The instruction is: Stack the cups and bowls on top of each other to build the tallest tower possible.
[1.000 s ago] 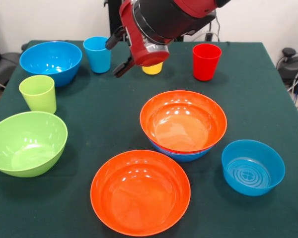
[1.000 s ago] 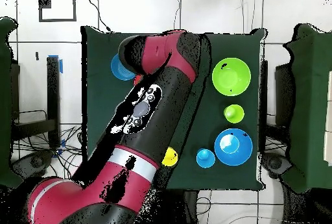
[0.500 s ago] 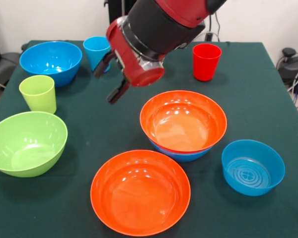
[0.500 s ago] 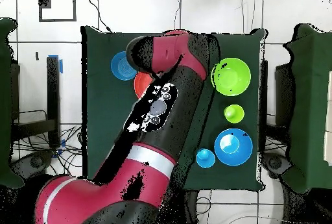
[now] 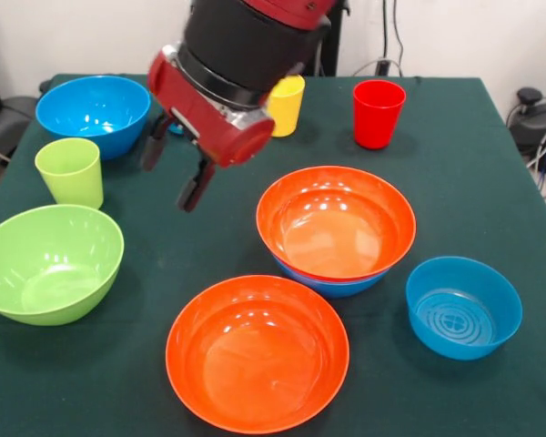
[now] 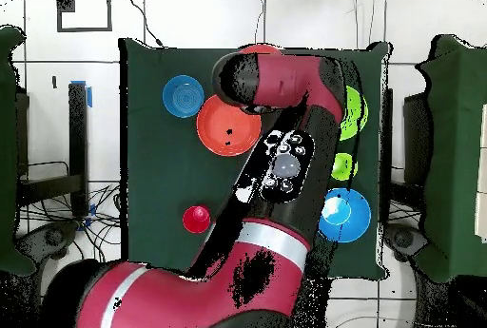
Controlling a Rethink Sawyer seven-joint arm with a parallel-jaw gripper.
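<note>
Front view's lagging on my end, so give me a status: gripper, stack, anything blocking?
Gripper open, empty, above bare table. Stack: orange bowl nested in blue bowl, nothing more. Green cup nearby, path unobstructed.

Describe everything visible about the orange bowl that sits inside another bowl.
The wide, glossy orange plastic bowl stands upright and empty right of the table's centre in the front view, nested in a deep blue plastic bowl of which only a strip shows under its near side. Its rim is round and its inner wall smooth, with bright reflections. Nothing else touches it: the second orange plastic bowl lies in front of it, apart, and the open tool hangs to its left, clear of it. In the overhead view it shows beside the arm.
</note>
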